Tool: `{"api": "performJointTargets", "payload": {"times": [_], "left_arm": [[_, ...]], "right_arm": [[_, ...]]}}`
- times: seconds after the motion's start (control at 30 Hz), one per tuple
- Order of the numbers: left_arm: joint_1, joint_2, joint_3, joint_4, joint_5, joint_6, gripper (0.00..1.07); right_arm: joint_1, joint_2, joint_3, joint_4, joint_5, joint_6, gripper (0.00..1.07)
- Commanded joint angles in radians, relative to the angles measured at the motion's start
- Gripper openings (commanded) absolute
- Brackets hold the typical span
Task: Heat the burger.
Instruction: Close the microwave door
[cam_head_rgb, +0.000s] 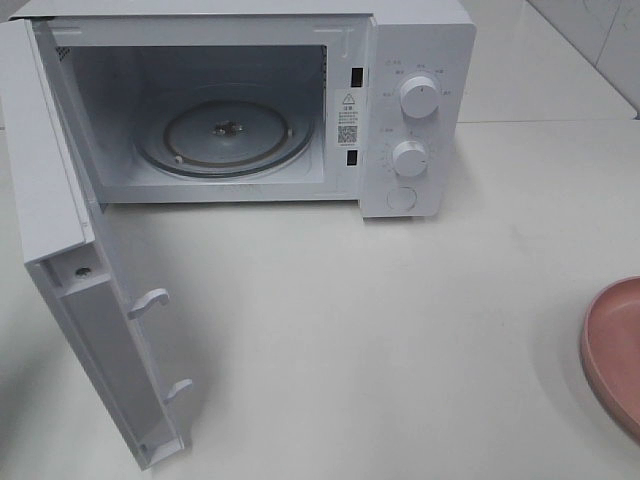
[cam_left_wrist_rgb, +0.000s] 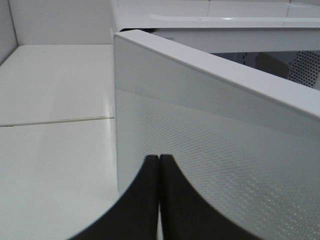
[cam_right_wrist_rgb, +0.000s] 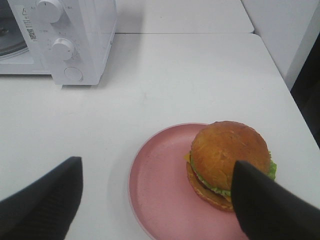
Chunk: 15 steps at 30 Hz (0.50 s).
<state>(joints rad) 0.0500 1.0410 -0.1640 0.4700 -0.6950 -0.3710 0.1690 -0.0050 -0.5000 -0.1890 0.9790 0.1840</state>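
Observation:
The burger (cam_right_wrist_rgb: 227, 160), with a golden-brown bun, green lettuce and a dark patty, sits on a pink plate (cam_right_wrist_rgb: 160, 195) in the right wrist view. My right gripper (cam_right_wrist_rgb: 157, 200) hovers over the plate, open wide, one finger partly in front of the burger and nothing between the fingers. The exterior view shows only the plate's edge (cam_head_rgb: 615, 350) at the far right; the burger and both grippers are out of its frame. My left gripper (cam_left_wrist_rgb: 159, 200) is shut, its fingertips pressed together, close behind the outer face of the microwave door (cam_left_wrist_rgb: 215, 150).
A white microwave (cam_head_rgb: 410, 110) stands at the back with its door (cam_head_rgb: 90, 330) swung fully open to the left. Its glass turntable (cam_head_rgb: 225, 135) is bare. Two knobs (cam_head_rgb: 418, 97) sit on its right panel. The white table (cam_head_rgb: 380, 350) spreads in front.

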Motion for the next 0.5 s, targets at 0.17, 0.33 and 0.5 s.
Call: {"api": "performJointTargets", "payload": {"times": [0.17, 0.33, 0.5], "left_arm": [[-0.008, 0.162, -0.023, 0.014, -0.197, 0.000, 0.00], [-0.101, 0.257, -0.086, -0.012, -0.188, 0.060, 0.00], [-0.189, 0.341, -0.142, -0.116, -0.189, 0.123, 0.00]], "right_arm": [[-0.006, -0.025, 0.002, -0.003, -0.011, -0.005, 0.76], [-0.006, -0.025, 0.002, -0.003, -0.011, -0.005, 0.76], [-0.006, -0.025, 0.002, -0.003, -0.011, -0.005, 0.76]]}}
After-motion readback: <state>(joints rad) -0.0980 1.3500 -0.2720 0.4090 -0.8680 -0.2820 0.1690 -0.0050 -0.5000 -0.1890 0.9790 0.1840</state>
